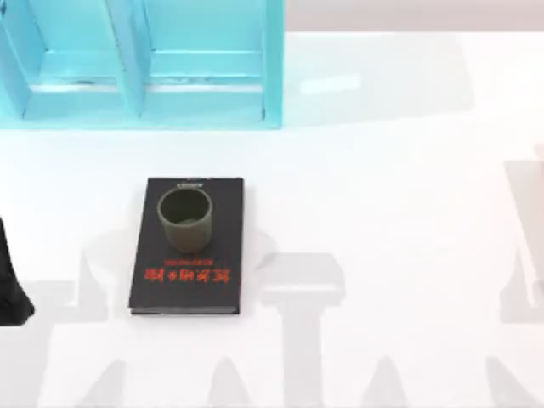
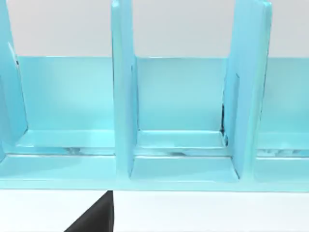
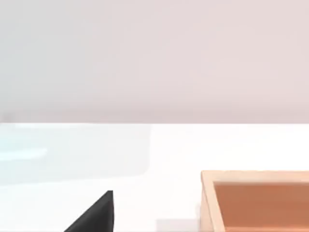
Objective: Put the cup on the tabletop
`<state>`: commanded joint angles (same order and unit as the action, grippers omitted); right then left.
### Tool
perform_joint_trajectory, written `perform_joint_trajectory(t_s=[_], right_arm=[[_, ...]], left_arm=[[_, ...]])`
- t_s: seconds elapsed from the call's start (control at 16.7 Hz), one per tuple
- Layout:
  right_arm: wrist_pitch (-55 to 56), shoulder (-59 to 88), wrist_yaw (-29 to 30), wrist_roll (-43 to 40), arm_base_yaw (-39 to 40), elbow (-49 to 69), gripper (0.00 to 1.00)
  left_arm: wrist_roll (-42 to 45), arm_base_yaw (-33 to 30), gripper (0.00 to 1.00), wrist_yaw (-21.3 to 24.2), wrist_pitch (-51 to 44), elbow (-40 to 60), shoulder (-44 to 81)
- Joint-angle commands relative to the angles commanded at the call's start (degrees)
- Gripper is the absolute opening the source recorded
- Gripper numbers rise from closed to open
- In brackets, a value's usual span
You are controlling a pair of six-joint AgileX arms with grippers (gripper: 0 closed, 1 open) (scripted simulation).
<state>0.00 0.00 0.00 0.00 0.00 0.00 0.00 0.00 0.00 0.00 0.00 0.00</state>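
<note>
— Where is the cup now?

— The cup (image 1: 185, 220) stands upright on the black book (image 1: 188, 276), on the half of the cover that is nearer to the turquoise shelf unit (image 1: 140, 64). Its open mouth looks up. The red lettering (image 1: 187, 275) of the book lies just beside the cup, on the side away from the shelf unit.

— And the book, where does it lie?

— It lies flat on the white counter (image 1: 382, 212), in front of the shelf unit and a little apart from it. The counter around the book is bare and white, with grey shadows on it.

— Where are your arms?

— My left arm (image 1: 10, 285) is at the left edge of the top view, well apart from the book, as a dark shape. Of my left gripper and my right gripper I cannot tell if the fingers are spread or pressed together.

— What does your left wrist camera see?

— It looks at the shelf unit (image 2: 183, 111): upright dividers, open compartments between them, and the white counter (image 2: 207, 212) in front. A small black wedge (image 2: 94, 217) sits at the lower edge; what it is, I cannot tell.

— And the right wrist camera?

— It sees the counter (image 3: 145, 154) and the corner of an orange-brown box (image 3: 256, 198) with a paler rim. A similar black wedge (image 3: 94, 217) is there too.
</note>
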Motion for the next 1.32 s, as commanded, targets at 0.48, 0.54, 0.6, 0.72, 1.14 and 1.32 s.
perform_joint_trajectory(t_s=[0.48, 0.54, 0.6, 0.72, 1.14, 1.32], right_arm=[[0.0, 0.0, 0.0, 0.0, 0.0, 0.0, 1.00], [0.0, 0.0, 0.0, 0.0, 0.0, 0.0, 1.00], [0.0, 0.0, 0.0, 0.0, 0.0, 0.0, 1.00], [0.0, 0.0, 0.0, 0.0, 0.0, 0.0, 1.00], [0.0, 0.0, 0.0, 0.0, 0.0, 0.0, 1.00], [0.0, 0.0, 0.0, 0.0, 0.0, 0.0, 1.00]], left_arm=[[-2.0, -2.5, 1.00, -1.4, -12.0, 7.8, 12.3], [-2.9, -3.2, 1.00, -1.8, -15.7, 10.8, 16.2], [-3.9, -3.9, 1.00, -2.1, -19.6, 14.3, 20.4], [-6.6, -5.6, 1.00, -2.4, -27.9, 23.0, 29.6], [-18.4, -14.1, 1.00, -1.5, -53.3, 64.8, 66.2], [-22.7, -18.5, 1.00, -0.7, -62.2, 83.1, 82.7]])
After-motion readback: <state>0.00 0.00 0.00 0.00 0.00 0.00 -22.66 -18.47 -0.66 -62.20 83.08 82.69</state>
